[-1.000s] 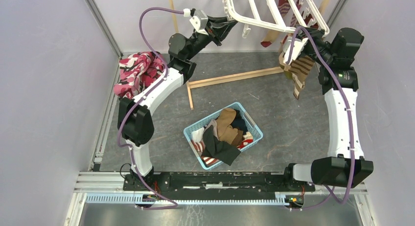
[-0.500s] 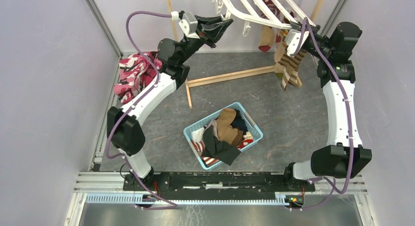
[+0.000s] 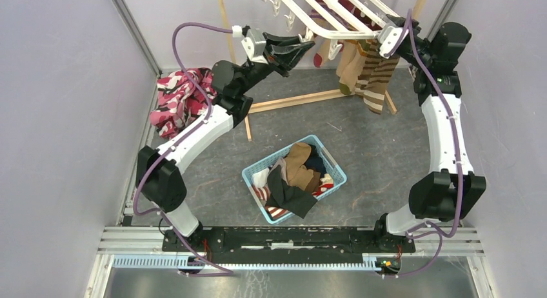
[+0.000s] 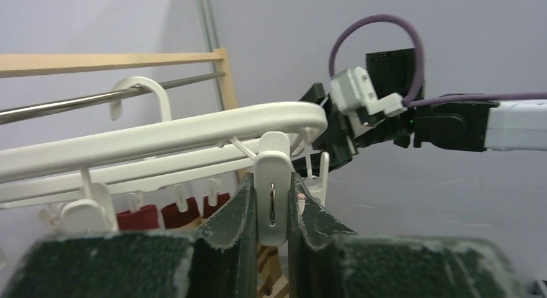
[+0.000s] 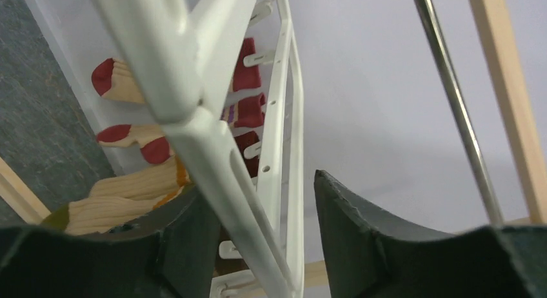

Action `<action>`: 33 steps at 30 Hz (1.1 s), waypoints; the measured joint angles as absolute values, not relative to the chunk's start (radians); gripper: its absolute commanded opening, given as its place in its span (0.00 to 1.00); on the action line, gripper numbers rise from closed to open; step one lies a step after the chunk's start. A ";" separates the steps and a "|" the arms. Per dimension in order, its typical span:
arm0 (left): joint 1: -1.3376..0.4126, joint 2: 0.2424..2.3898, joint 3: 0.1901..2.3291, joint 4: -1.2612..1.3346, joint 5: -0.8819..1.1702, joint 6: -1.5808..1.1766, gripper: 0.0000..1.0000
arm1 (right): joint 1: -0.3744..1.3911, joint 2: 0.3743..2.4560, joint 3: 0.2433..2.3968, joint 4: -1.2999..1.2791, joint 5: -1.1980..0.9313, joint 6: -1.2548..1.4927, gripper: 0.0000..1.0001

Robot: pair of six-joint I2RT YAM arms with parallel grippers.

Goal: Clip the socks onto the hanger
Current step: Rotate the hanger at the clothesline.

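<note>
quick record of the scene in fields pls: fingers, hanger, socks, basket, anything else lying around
left fingers: shut on a white clip under the hanger's end bar
right fingers: open, a hanger bar between them
hanger: white, hook over a metal rod
hung socks: brown striped sock, tan sock
basket: light blue, on the floor, loose socks piled inside
patterned cloth: heaped left of the wooden frame
</note>
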State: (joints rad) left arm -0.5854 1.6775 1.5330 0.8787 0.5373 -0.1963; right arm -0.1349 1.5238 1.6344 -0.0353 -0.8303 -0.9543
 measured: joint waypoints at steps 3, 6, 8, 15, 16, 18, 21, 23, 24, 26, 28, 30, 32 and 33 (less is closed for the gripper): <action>-0.623 1.674 1.513 0.880 0.528 -0.196 0.02 | -0.140 1.533 1.633 -0.035 -0.804 -0.935 0.87; -0.664 1.675 1.499 0.878 0.511 -0.195 0.02 | -0.154 1.517 1.614 -0.029 -0.796 -0.905 0.96; -0.683 1.677 1.498 0.876 0.494 -0.194 0.02 | -0.172 1.483 1.584 -0.035 -0.788 -0.881 0.98; -0.752 1.721 1.509 0.895 0.435 -0.180 0.02 | -0.291 1.370 1.577 -0.108 -0.826 -0.820 0.98; -0.761 1.734 1.513 0.896 0.425 -0.177 0.02 | -0.311 1.353 1.578 -0.129 -0.835 -0.820 0.98; -0.780 1.763 1.523 0.896 0.411 -0.175 0.02 | -0.347 1.314 1.575 -0.189 -0.852 -0.828 0.98; -0.805 1.803 1.536 0.893 0.397 -0.164 0.02 | -0.368 1.260 1.526 -0.236 -0.868 -0.842 0.98; -0.818 1.831 1.549 0.892 0.393 -0.161 0.02 | -0.379 1.215 1.462 -0.272 -0.881 -0.854 0.98; -0.822 1.839 1.552 0.892 0.391 -0.160 0.02 | -0.382 1.200 1.436 -0.287 -0.884 -0.858 0.98; -0.831 1.857 1.561 0.892 0.383 -0.159 0.02 | -0.391 1.173 1.375 -0.329 -0.891 -0.863 0.98; -0.835 1.868 1.565 0.893 0.372 -0.158 0.02 | -0.396 1.166 1.333 -0.365 -0.895 -0.865 0.98; -0.838 1.878 1.572 0.894 0.364 -0.157 0.02 | -0.400 1.162 1.290 -0.389 -0.902 -0.870 0.98; -0.838 1.883 1.573 0.897 0.356 -0.157 0.03 | -0.402 1.150 1.227 -0.414 -0.918 -0.878 0.98; -0.839 1.884 1.573 0.897 0.351 -0.157 0.04 | -0.402 1.142 1.195 -0.427 -0.926 -0.884 0.98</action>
